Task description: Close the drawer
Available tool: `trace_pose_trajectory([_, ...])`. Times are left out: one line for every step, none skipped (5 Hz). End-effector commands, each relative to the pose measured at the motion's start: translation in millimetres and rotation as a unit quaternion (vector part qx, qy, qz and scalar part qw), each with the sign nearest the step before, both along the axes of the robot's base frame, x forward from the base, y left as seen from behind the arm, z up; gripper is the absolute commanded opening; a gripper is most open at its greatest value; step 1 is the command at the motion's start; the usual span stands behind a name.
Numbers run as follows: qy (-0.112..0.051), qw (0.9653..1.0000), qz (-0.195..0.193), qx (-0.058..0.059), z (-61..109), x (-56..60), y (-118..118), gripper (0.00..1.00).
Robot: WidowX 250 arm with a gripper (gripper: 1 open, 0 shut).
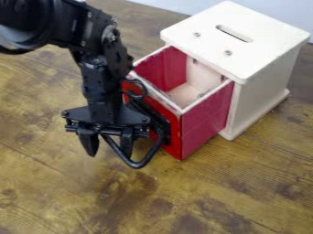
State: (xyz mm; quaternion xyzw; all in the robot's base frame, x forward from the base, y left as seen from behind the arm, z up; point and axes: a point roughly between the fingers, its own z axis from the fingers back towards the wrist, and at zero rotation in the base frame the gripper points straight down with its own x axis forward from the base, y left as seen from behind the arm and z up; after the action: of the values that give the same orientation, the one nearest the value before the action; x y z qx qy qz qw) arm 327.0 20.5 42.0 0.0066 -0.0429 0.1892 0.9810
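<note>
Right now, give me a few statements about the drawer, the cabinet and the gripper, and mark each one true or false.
1. The red drawer is pulled out of the cabinet. True.
2. The drawer holds a blue block. False: its pale inside looks empty.
3. The gripper points down in front of the drawer, at the black wire handle. True.
4. The cabinet top is solid. False: it has a slot.
5. The table is wooden. True.
</note>
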Motion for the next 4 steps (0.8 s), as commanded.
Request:
trace_pose_trajectory([-0.084, 0.9962, -0.022, 0.009, 50.6, 27.0, 0.3, 0.0])
trace_pose_trajectory([-0.09, 0.9957, -0.02, 0.008, 61.5, 27.9, 5.5, 0.0])
trace_pose_trajectory([-0.073, 0.9972, -0.008, 0.015, 66.5, 36.3, 7.6, 0.0])
trace_pose_trajectory([-0.037, 0.9989, 0.014, 0.023, 79.7, 48.9, 20.9, 0.0])
